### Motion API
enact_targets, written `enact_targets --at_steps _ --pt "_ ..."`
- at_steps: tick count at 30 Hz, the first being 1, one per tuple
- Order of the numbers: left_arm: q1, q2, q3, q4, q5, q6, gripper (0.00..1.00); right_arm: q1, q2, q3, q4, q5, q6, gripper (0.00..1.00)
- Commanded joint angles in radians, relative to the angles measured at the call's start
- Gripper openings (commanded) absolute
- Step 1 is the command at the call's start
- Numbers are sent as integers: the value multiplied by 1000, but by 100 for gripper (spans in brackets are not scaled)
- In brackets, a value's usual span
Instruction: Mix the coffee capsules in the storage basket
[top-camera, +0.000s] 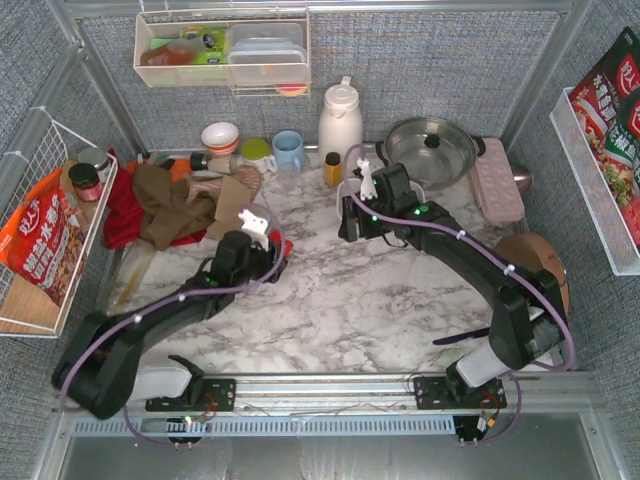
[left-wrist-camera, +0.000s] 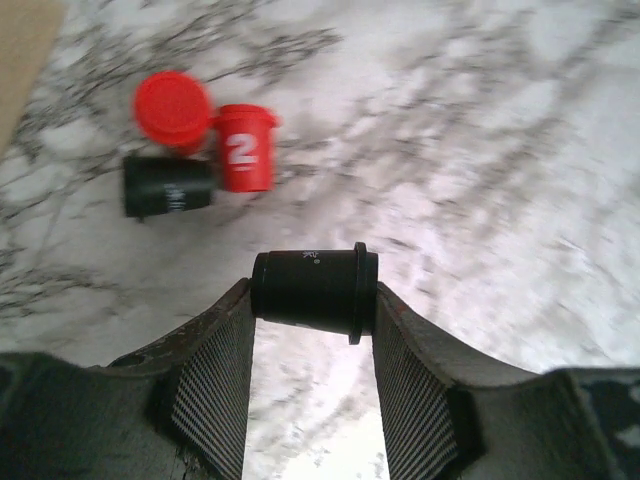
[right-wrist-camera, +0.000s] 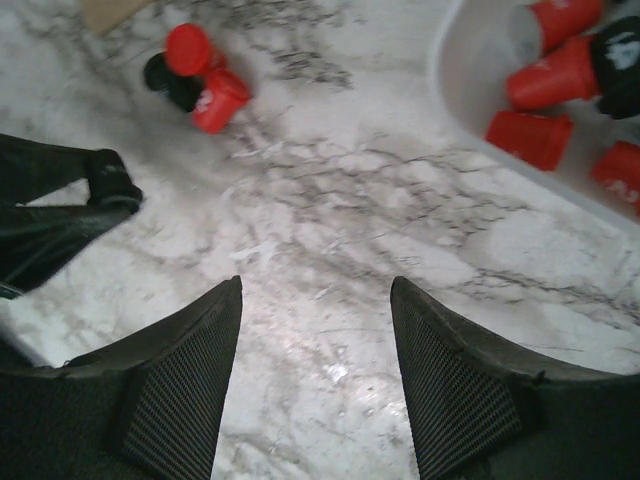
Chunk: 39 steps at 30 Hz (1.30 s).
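Resting crosswise between left gripper (left-wrist-camera: 313, 305) fingers is a black capsule (left-wrist-camera: 305, 288).

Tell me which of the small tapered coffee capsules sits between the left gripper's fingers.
The black capsule lying sideways in the left gripper; the other black one lies apart on the marble, beside two red capsules.

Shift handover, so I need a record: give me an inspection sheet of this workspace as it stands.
Surface: marble table, no spill seen.
Job's things: storage basket holds red capsules; three loose capsules lie on the table; a black capsule is in the left hand.
Clutter: thermos, pot, pink tray, cloths along the far edge.
Hands: left shut on the black capsule; right hand open, empty.
Cables: purple cables along both arms, no snag seen.
Surroundings: wire baskets with snack bags.
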<state>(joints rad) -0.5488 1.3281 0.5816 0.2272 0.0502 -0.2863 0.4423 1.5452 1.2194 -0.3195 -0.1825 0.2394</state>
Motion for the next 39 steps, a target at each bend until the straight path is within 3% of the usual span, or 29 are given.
enact_targets --at_steps 1,4,8,19,35,39 --pt "-96 -169 -136 264 59 66 42 77 -54 -2 -31 -20 -4 65" --pt "-223 -287 -240 408 1 158 42 135 -87 -14 -31 -38 19 65" --pt "-305 -377 -308 506 -15 253 41 203 -114 -29 0 -99 70 65" --pt "-425 -378 -298 570 -25 409 40 296 -131 -49 15 -140 128 62" --pt "-491 -317 -272 630 -47 487 39 319 -121 -67 15 -140 140 50" --pt "-491 -308 -272 640 -43 483 39 319 -117 -63 15 -121 137 42"
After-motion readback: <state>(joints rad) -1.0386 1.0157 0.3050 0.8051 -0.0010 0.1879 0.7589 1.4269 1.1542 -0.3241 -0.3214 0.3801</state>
